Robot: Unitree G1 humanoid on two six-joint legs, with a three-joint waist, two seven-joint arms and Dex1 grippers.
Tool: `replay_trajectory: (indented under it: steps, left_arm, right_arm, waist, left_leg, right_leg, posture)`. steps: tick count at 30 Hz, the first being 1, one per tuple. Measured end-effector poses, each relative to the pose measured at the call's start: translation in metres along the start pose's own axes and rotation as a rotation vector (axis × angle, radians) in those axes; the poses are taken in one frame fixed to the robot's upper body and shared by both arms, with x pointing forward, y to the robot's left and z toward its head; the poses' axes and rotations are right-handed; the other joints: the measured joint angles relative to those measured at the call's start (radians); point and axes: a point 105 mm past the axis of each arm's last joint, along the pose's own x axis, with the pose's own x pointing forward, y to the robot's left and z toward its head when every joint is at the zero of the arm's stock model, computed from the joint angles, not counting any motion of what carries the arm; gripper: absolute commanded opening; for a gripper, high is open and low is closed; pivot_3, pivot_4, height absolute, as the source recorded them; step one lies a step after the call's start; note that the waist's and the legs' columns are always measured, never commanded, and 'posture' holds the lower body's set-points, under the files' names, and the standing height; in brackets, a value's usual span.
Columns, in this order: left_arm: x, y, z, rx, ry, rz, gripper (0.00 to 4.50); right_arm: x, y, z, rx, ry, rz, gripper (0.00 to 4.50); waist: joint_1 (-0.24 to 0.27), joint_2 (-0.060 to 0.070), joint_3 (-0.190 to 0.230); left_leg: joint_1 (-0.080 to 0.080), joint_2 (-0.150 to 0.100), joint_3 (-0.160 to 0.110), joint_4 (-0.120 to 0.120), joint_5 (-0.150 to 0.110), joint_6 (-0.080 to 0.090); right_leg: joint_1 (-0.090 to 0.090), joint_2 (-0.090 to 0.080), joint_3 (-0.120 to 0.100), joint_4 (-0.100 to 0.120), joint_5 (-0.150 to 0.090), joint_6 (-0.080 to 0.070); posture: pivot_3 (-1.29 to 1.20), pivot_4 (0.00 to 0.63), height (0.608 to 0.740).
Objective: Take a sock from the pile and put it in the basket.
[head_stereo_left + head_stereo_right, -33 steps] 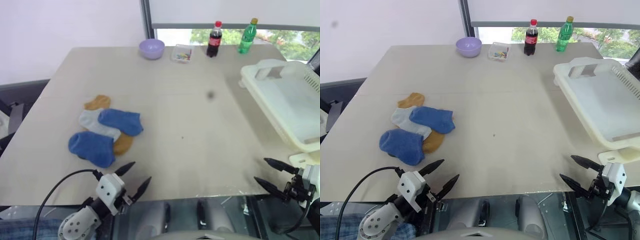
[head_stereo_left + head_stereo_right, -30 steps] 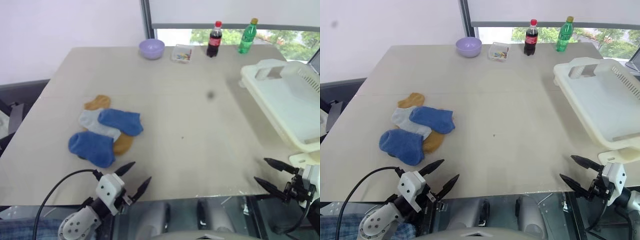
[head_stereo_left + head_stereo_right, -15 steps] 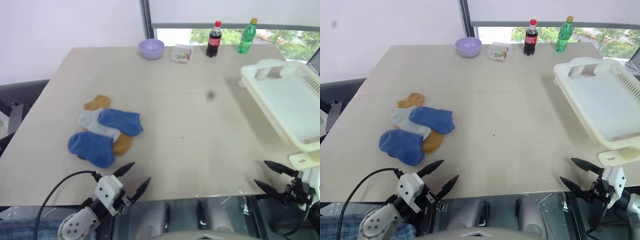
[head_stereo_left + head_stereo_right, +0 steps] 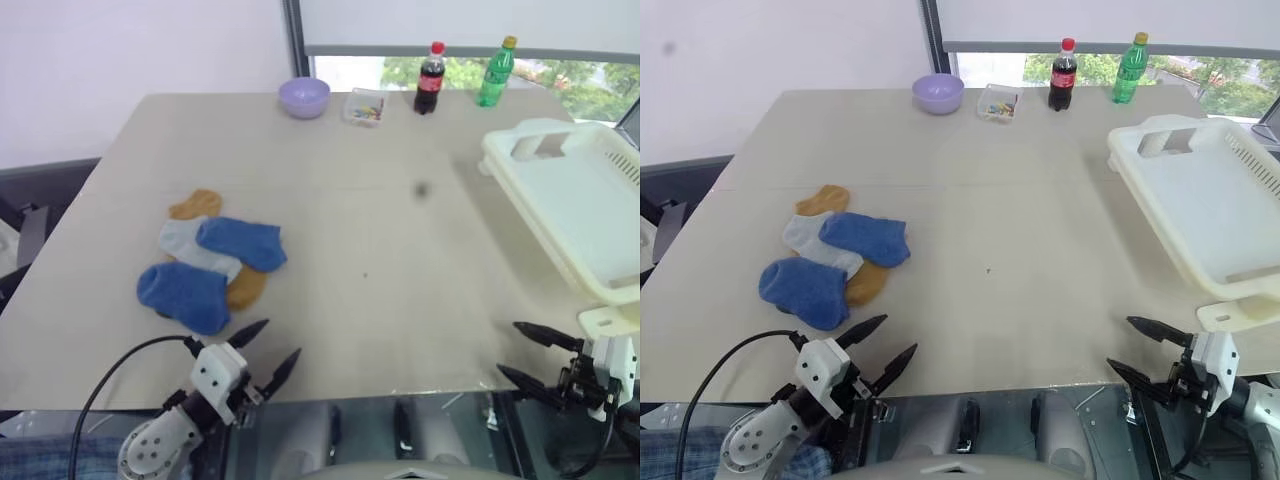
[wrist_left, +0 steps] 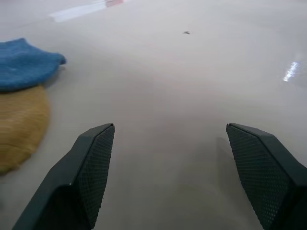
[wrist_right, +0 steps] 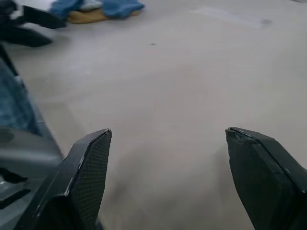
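Note:
The pile (image 4: 210, 262) of blue, mustard and light grey socks lies on the left side of the table. The cream-white basket (image 4: 590, 215) stands at the right edge, and nothing shows inside it. My left gripper (image 4: 281, 339) hovers open at the table's front edge, just in front of and to the right of the pile. The left wrist view shows its fingers (image 5: 96, 158) spread wide, with a blue sock (image 5: 24, 64) and a mustard sock (image 5: 19, 124) beside them. My right gripper (image 4: 508, 348) stands open at the front right corner, below the basket, holding nothing.
Along the far edge stand a lilac bowl (image 4: 304, 97), a small clear box (image 4: 364, 106) of coloured bits, a cola bottle (image 4: 429, 78) and a green bottle (image 4: 492, 72). Bare tabletop (image 4: 400, 240) spreads between the pile and the basket.
My right gripper has shifted a little to the left along the table's front edge. The left gripper, the socks and the basket have stayed where they were.

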Motion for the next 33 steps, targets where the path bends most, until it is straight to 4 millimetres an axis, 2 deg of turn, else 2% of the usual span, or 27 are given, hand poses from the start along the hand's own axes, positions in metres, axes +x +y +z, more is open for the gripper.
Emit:
replay_trajectory:
  steps: [4,10,18,25,33]
  left_arm:
    - [-0.001,0.007,0.007,0.063,-0.006,0.109,4.0]
    - [-0.017,0.024,0.02,0.157,-0.001,0.351,4.0]
    - [-0.038,0.038,0.018,0.262,0.106,0.557,4.0]
    - [-0.048,0.05,0.013,0.258,0.167,0.626,4.0]
    - [-0.036,0.042,0.005,0.176,0.166,0.604,4.0]
  right_arm:
    - [0.007,0.013,0.008,-0.015,-0.025,0.077,3.87]
    - [0.012,0.021,0.014,-0.026,-0.054,0.133,3.87]
    - [0.022,0.032,0.02,-0.056,-0.087,0.216,3.87]
    - [0.031,0.034,0.031,-0.108,-0.105,0.269,3.87]
    - [0.036,0.031,0.037,-0.141,-0.102,0.279,3.87]
  waist:
    - [0.0,-0.002,0.001]
    - [0.0,-0.006,0.004]
    - [0.0,-0.01,0.007]
    - [0.0,-0.011,0.01]
    - [0.001,-0.012,0.011]
  left_leg:
    - [0.0,0.0,0.0,-0.001,0.001,0.002]
    - [0.0,0.0,0.0,-0.001,-0.001,-0.002]
    - [-0.001,0.0,-0.001,-0.001,-0.002,-0.003]
    - [-0.001,0.0,-0.001,-0.001,-0.002,-0.003]
    - [-0.001,0.0,-0.002,-0.001,-0.002,-0.003]
  right_leg:
    - [0.0,0.0,0.0,-0.002,0.0,0.0]
    - [0.0,-0.001,0.0,-0.002,0.0,0.0]
    - [0.0,-0.001,-0.001,-0.002,0.0,0.0]
    - [0.0,-0.001,-0.001,-0.002,0.0,0.0]
    - [0.0,0.0,-0.002,-0.003,0.0,0.0]
  posture:
    - [0.0,0.15,0.735]
    - [0.0,0.15,0.735]
    - [0.0,0.15,0.735]
    - [0.0,0.15,0.735]
    - [0.0,0.15,0.735]
